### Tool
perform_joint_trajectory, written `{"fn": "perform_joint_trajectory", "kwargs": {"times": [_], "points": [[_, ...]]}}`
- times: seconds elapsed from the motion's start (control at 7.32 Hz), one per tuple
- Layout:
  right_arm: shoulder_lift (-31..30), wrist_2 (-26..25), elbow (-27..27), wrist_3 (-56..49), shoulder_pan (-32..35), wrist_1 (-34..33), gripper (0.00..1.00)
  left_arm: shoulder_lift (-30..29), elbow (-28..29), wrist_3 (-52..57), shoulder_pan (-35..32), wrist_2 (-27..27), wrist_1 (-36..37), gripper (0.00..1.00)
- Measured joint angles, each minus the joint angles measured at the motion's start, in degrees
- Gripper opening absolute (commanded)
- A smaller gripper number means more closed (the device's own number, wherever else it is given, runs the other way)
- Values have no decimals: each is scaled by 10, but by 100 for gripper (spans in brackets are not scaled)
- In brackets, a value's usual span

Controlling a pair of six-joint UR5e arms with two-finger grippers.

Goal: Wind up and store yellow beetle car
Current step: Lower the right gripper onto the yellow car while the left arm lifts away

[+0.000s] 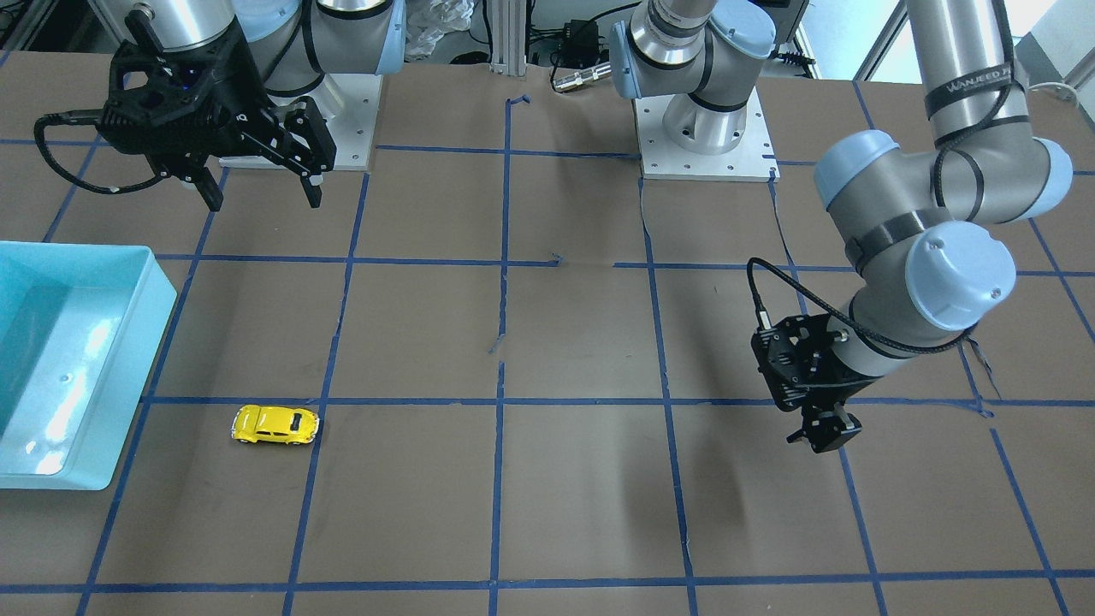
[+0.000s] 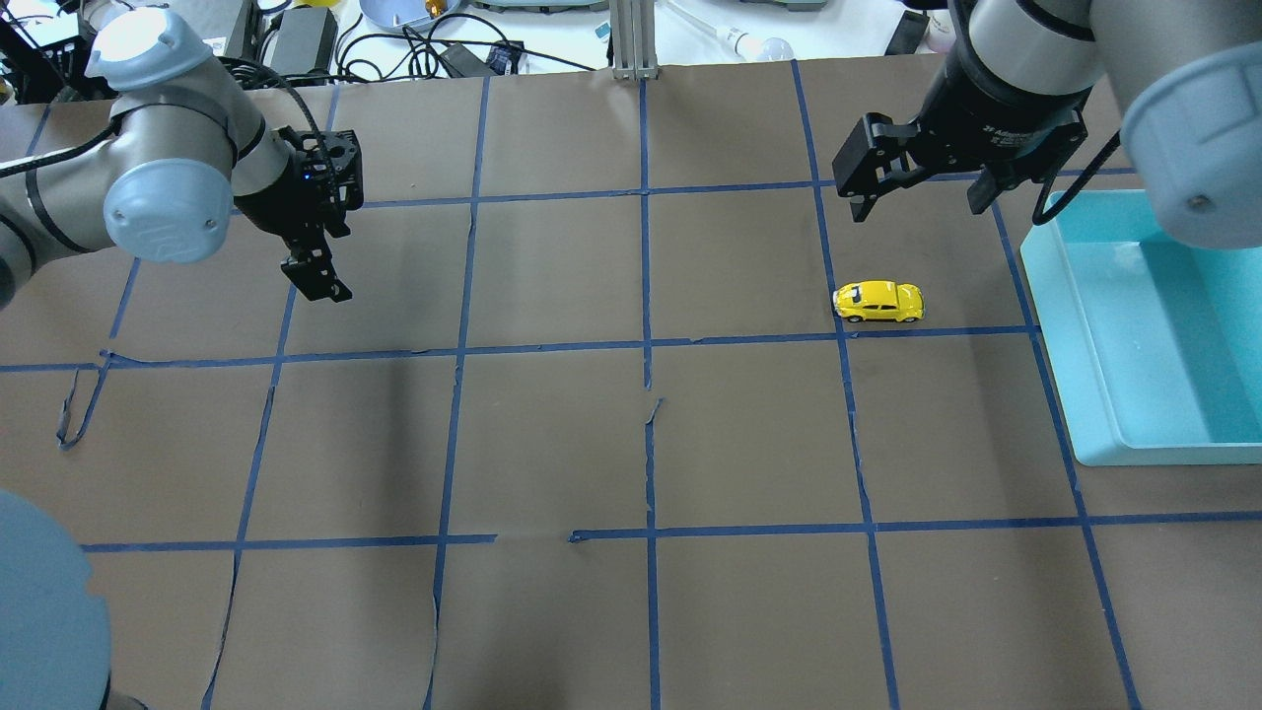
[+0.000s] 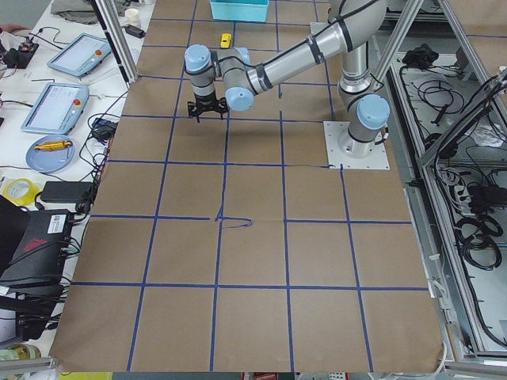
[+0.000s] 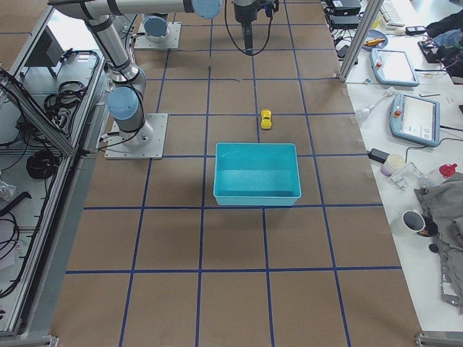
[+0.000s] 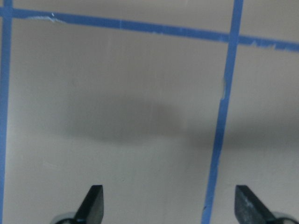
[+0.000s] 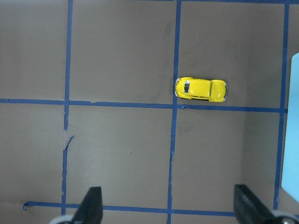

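The car (image 2: 878, 302) sat on its wheels on the table (image 2: 552, 444), lengthwise along a blue tape line (image 2: 749, 338) and just beside it, with one end at a crossing of two lines. Bare paper lay open on every side of it. The bin (image 2: 1075, 394) stood near the car but apart from it, with a strip of bare paper and one tape line between the car's end and the bin's near wall. The right gripper (image 2: 919, 202) hung above the table on the side of the car nearer the robot's base and touched nothing. Its fingers (image 6: 91, 205) were spread wide and released, and in the wrist view the car lay ahead of them, off toward the bin side. The left gripper (image 2: 315, 276) hung well apart over the other half of the table, above bare paper near a tape line. Its fingers (image 5: 93, 203) were also spread, with nothing between them.
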Motion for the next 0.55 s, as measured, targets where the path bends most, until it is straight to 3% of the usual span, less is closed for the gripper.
{"fn": "perform_joint_trajectory", "kwargs": {"times": [0.55], "points": [[17,-2,-3,-67,-6,1,100,99,7,-321,-77,9,-75,100]]}}
